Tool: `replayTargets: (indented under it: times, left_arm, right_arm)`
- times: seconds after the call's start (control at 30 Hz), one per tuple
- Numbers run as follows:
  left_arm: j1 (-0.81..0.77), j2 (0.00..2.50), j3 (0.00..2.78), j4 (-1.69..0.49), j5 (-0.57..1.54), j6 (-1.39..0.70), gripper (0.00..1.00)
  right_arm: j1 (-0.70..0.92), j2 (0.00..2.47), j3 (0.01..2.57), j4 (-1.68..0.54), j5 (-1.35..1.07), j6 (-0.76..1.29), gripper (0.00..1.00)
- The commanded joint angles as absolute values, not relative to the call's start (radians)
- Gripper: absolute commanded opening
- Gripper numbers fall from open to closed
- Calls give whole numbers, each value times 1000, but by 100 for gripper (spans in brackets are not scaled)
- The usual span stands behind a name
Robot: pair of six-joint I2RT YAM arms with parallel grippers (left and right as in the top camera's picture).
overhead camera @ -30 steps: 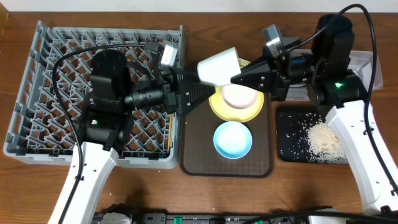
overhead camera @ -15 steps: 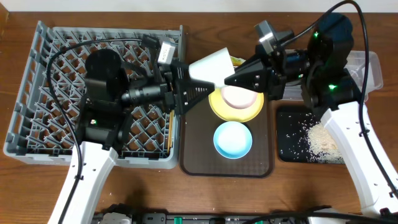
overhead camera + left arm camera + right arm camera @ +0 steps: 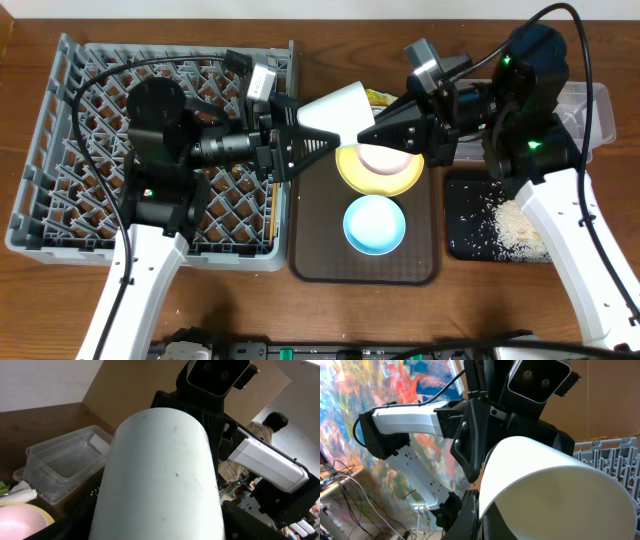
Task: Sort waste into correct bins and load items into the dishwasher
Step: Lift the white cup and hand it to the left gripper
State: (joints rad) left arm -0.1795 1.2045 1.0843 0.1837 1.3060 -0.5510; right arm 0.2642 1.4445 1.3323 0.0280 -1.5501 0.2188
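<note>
Small white cup (image 3: 338, 108) is in the air between the two arms, above the back-left corner of the dark brown tray (image 3: 320, 250). It sits just right of the grey dish rack (image 3: 60, 120) and touches nothing below it. The yellow plate (image 3: 350, 175) with the pink bowl (image 3: 385, 157) lies under and to the right of it.

Right gripper (image 3: 368, 130): jaws clenched on the cup, apparently pinching the thin wall at the rim. Left gripper (image 3: 305, 128): jaws spread wide, straddling the cup's other end. I can't tell if they press on it yet.

Handling, as a guess:
- Light, rigid, smooth-walled cup, likely plastic or ceramic, so it's slippery under hard pads.
- A rim pinch alone lets it swing.
- Best hold is across the body, squarely around the middle of the round wall and not near the tapering end, where it could squirt out.
- Moderate squeeze only.

Orientation:
- The cup lies on its side, not upright.
- Its long axis is roughly level and runs from the left arm to the right arm, angled a little toward the back of the tabletop on the right.
- The right wrist view shows the rim curve close up, so the mouth seems to face the right arm and the closed base the left.
- For the rack it needs turning mouth down.
</note>
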Motion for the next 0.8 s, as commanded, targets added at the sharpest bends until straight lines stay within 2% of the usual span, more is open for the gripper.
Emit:
replayTargets:
  times: [0.0, 0.17, 0.23, 0.3, 0.57, 0.63, 0.77]
  left_arm:
    - [-199, 1187, 1096, 200, 1429, -559, 73]
    - [-199, 1187, 1096, 201, 1428, -559, 65]
    - [-199, 1187, 1096, 202, 1428, -559, 59]
    - [-199, 1187, 1096, 205, 1428, -559, 54]
    - [-180, 1187, 1096, 227, 1421, -559, 52]
    - [-153, 1188, 1096, 226, 1422, -559, 49]
    - [-75, 1188, 1096, 222, 1422, -577, 47]
  right_arm:
    - [276, 1459, 1335, 27, -1560, 193, 1]
    - [276, 1459, 1335, 27, -1560, 193, 10]
    - [275, 1459, 1335, 27, -1560, 193, 14]
    - [275, 1459, 1335, 27, -1560, 193, 22]
    - [270, 1459, 1335, 42, -1560, 194, 60]
    - [254, 1459, 1335, 53, -1560, 203, 65]
    - [180, 1459, 1335, 98, -1560, 275, 67]
